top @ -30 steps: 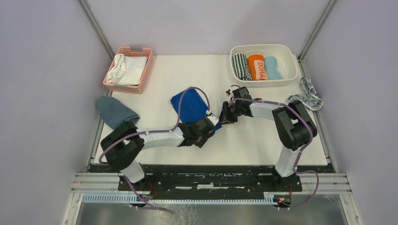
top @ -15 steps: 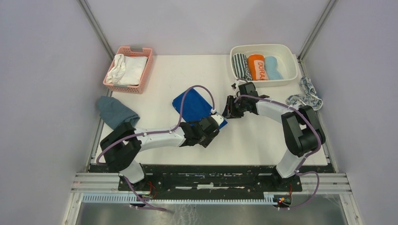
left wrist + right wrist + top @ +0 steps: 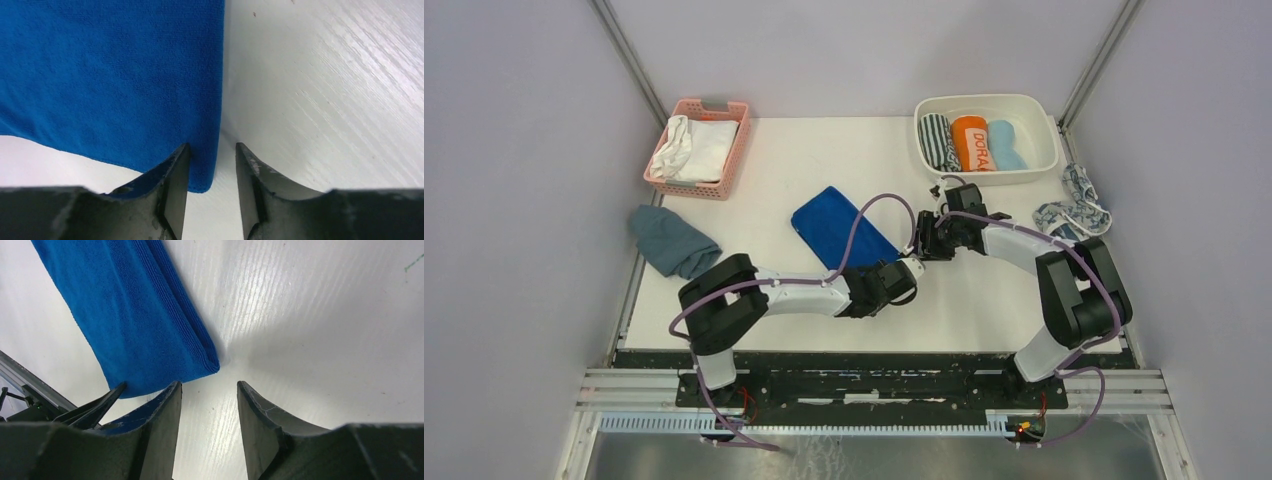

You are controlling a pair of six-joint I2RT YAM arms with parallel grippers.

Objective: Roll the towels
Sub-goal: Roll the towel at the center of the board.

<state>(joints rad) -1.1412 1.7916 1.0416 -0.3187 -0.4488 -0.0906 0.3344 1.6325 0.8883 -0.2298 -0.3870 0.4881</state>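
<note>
White table carries everything you are working on. Your royal blue towel lies folded flat near the middle of it, set on a slant, its long sides running from the far left toward the near right.

At the far right corner stands a white tub. At the far left corner stands a pink basket with white cloths heaped in it. A teal-grey cloth lies crumpled over the left edge. The patterned towel lies bunched at the right edge, just nearer you than the tub. You cannot tell how much of it rests on the table.

In the tub three rolls lie side by side: a striped roll on the left, an orange roll in the middle, and the light blue towel on the right.

Both arms meet at the royal blue towel's near right end. Your left gripper is released, and the towel's corner lies loose in the gap between its fingers, unpinched. Your right gripper is released too, with bare table between its fingers and the towel's folded corner just ahead of them.
</note>
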